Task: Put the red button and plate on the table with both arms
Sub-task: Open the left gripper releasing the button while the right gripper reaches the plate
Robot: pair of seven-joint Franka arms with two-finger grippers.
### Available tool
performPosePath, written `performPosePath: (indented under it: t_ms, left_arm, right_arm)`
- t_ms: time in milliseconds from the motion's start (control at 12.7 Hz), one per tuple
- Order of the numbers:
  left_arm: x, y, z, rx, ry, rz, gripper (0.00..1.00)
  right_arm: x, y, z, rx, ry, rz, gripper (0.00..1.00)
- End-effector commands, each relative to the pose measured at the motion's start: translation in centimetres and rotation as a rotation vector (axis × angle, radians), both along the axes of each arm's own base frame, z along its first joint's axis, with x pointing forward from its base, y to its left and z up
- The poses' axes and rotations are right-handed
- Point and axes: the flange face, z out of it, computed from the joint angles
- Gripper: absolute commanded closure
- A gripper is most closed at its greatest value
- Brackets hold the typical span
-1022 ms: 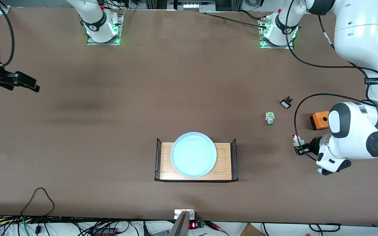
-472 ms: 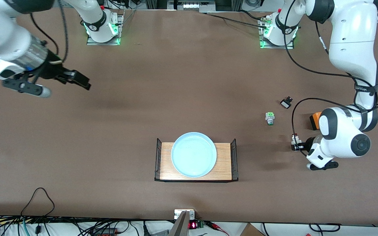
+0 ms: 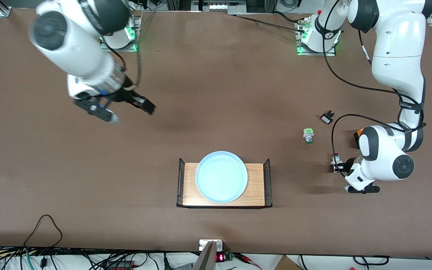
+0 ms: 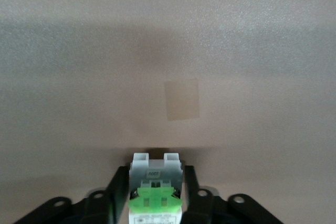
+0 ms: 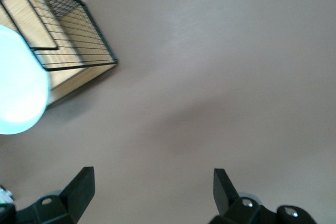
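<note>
The light blue plate lies on the light-wood tray in the middle of the brown table. My left gripper is opening around the red button, down at the bare table, toward the left arm's end. In the left wrist view my left gripper's fingers are opening on either side of the button's white body and green block; the red cap is hidden there. My right gripper is open and empty over bare table. In the right wrist view my right gripper faces bare table, with the plate off at the left edge.
A green-and-white switch and a small black part lie on the table near the left arm. An orange box is mostly hidden by the left arm. The tray has black wire ends.
My right arm has swung in from the table's right-arm end toward the middle, gripper open. My left gripper has come down to the table with the red button still between its fingers.
</note>
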Motion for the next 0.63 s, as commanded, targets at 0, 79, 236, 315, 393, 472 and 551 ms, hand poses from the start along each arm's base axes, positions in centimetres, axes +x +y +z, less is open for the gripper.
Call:
performPosePath:
  t_ms: [0, 79, 236, 315, 393, 472, 551]
  left_arm:
    - [0.3, 0.5, 2.0, -0.01, -0.028, 0.003, 0.0]
    - [0.6, 0.7, 3.9, -0.002, -0.045, 0.03, 0.0]
    - [0.9, 0.5, 7.8, -0.008, -0.074, 0.047, 0.0]
    - [0.9, 0.6, 9.8, -0.005, -0.09, 0.064, 0.0]
    - [0.8, 0.7, 12.5, 0.014, -0.107, 0.059, 0.0]
    - [0.6, 0.7, 14.8, 0.014, -0.116, 0.058, 0.0]
    - [0.5, 0.6, 17.3, 0.01, -0.136, 0.069, 0.0]
  right_arm:
    - [1.4, 3.6, -2.4, 0.055, -0.02, -0.123, 0.0]
    - [1.5, 4.6, -3.0, 0.085, -0.027, -0.17, 0.0]
    - [2.1, 5.5, -4.2, 0.113, -0.054, -0.205, 0.0]
    - [2.4, 5.9, -4.8, 0.122, -0.07, -0.207, 0.0]
    - [2.9, 6.3, -5.5, 0.139, -0.098, -0.21, 0.0]
    - [3.7, 6.8, -5.9, 0.168, -0.129, -0.226, 0.0]
    - [4.7, 7.4, -6.3, 0.212, -0.15, -0.268, 0.0]
